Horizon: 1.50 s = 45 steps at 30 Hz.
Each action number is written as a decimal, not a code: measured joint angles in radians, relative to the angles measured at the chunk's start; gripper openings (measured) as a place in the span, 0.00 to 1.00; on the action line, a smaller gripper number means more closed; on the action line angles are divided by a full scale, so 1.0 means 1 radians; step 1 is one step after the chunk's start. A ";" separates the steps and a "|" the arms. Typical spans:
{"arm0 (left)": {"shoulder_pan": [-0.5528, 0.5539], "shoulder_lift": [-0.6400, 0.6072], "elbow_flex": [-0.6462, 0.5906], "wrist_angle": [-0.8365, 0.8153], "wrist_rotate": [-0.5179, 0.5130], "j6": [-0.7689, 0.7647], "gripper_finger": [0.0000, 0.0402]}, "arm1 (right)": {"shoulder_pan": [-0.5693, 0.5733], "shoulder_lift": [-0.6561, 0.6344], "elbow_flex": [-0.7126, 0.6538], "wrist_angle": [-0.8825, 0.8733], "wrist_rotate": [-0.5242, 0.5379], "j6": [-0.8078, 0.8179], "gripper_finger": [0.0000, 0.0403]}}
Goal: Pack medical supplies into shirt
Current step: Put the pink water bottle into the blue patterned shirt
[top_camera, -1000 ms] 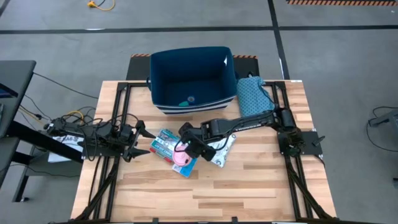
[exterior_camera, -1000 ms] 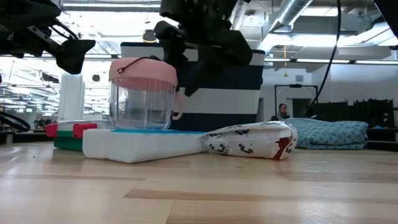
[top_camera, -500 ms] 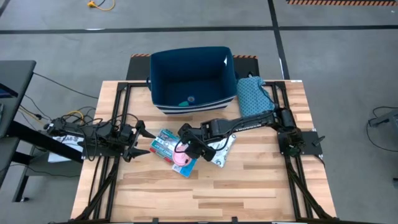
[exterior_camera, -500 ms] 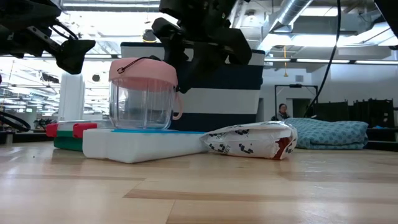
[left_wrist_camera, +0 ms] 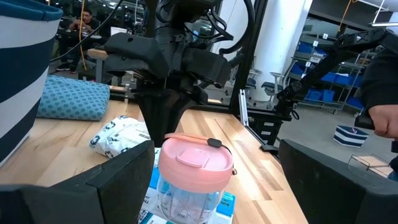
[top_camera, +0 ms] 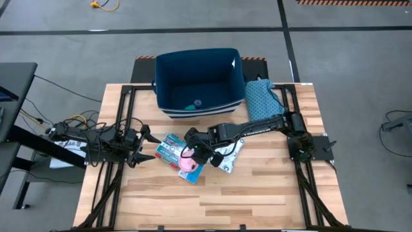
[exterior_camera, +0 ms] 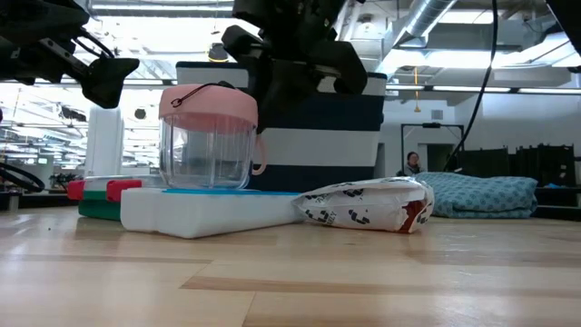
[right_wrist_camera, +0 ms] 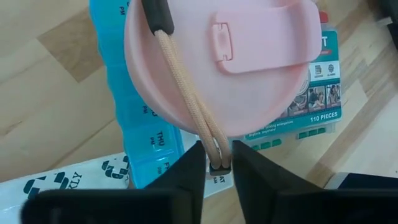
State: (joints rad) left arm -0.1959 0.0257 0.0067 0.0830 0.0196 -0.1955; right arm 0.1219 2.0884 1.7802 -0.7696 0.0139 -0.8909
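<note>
Your right gripper (right_wrist_camera: 212, 163) pinches the cord loop (right_wrist_camera: 186, 93) narrowly, pink lid (right_wrist_camera: 249, 56) straight ahead; left gripper (top_camera: 143, 145) waits wide.

High view: straight down over the whole bench (top_camera: 257, 193), both arms included. Low view: level with the bench top, very close to the pink-lidded cup (exterior_camera: 209, 136), facing the room behind. Left wrist view: forward across the bench toward the same cup (left_wrist_camera: 194, 171) and the right arm above it. Right wrist view: straight down, very near the cup's pink lid (right_wrist_camera: 217, 62). Shared by all four: that cup (top_camera: 188, 162).
</note>
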 joint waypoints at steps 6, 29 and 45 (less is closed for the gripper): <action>0.000 0.000 0.000 -0.001 0.000 0.000 0.83 | 0.000 0.000 0.000 0.000 0.001 0.000 0.04; 0.000 0.000 0.000 -0.027 0.000 -0.028 0.83 | -0.031 -0.001 0.082 -0.144 0.150 0.183 0.00; 0.000 0.000 0.000 -0.026 0.000 -0.034 0.83 | -0.040 -0.001 0.391 -0.258 0.060 0.271 0.00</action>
State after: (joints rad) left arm -0.1961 0.0259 0.0065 0.0573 0.0196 -0.2290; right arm 0.0820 2.0872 2.1713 -1.0279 0.0734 -0.6196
